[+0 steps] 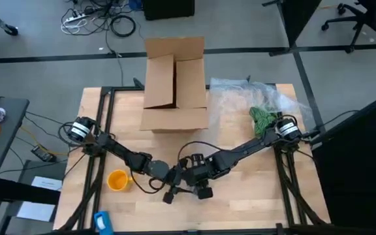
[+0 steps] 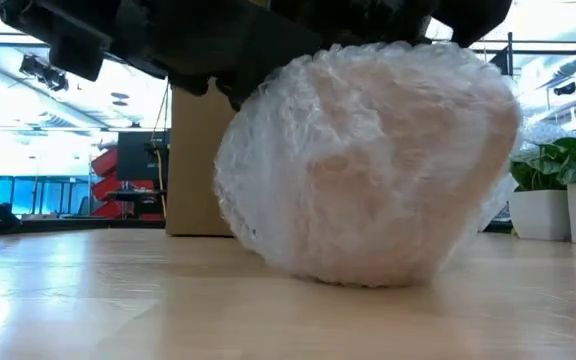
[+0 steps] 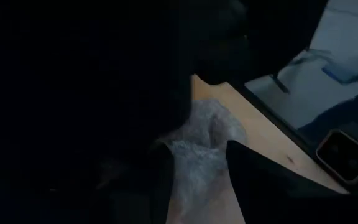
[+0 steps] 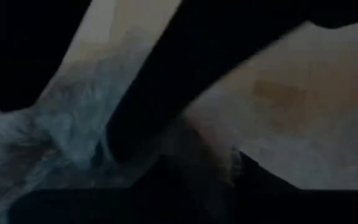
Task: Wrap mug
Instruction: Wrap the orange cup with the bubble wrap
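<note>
Item: blue object (image 1: pixel 103 222), at the bench's (image 1: pixel 253 202) near edge, left of centre; we cannot identify it.

Item: mug (image 1: pixel 117 179), yellow-orange, standing bare on the bench toward the near left. It sits just beside the left arm's forearm, apart from both grippers, which lie to its right.

Item: left gripper (image 1: pixel 173 186) and right gripper (image 1: pixel 187 175), meeting near the bench's middle front. In the left wrist view we see crinkled clear wrap (image 3: pixel 204 155) lying between the dark fingers (image 3: pixel 260 180); whether they pinch it we cannot tell. The right wrist view is too dark to show how the right gripper's fingers stand.

Item: bubble-wrap bundle (image 2: pixel 368 165), a rounded white mass resting on the bench directly beneath the dark gripper bodies in the low view.

Item: cardboard box (image 1: pixel 173 85), flaps open, at the far middle of the bench.

Item: clear plastic sheeting (image 1: pixel 253 98), heaped right of the box, with a green tangle (image 1: pixel 263 119) beside the right arm's base.
</note>
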You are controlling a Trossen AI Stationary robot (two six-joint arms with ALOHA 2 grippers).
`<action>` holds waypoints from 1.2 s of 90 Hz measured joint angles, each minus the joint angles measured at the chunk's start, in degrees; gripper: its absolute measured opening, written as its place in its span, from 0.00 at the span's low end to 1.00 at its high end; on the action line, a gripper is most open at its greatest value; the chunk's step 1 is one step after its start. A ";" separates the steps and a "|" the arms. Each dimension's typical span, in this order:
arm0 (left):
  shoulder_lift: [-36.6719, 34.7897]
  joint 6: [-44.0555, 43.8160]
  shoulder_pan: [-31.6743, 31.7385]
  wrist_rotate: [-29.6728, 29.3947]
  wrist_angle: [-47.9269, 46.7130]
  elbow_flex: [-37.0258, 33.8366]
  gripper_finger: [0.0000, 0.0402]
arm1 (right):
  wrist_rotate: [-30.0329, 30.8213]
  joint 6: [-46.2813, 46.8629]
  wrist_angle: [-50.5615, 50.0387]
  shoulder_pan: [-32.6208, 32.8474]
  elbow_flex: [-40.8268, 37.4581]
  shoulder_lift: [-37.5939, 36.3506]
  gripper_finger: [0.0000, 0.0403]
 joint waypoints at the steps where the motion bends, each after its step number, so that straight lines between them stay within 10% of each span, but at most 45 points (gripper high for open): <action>1: -0.27 0.19 -0.03 0.01 -0.26 -0.03 0.33 | 0.03 0.23 0.00 0.07 0.00 0.00 0.07; 35: -16.53 2.61 -0.62 -0.97 -22.87 0.17 0.33 | 5.09 6.09 0.31 6.81 -0.02 0.11 0.07; 56: -18.97 8.12 0.16 -4.37 -20.01 0.15 0.33 | 8.22 10.46 3.44 11.16 -0.11 0.11 0.07; 108: 8.14 2.88 9.03 0.96 2.58 0.04 0.33 | 18.56 25.82 5.06 19.90 -0.26 -0.27 0.07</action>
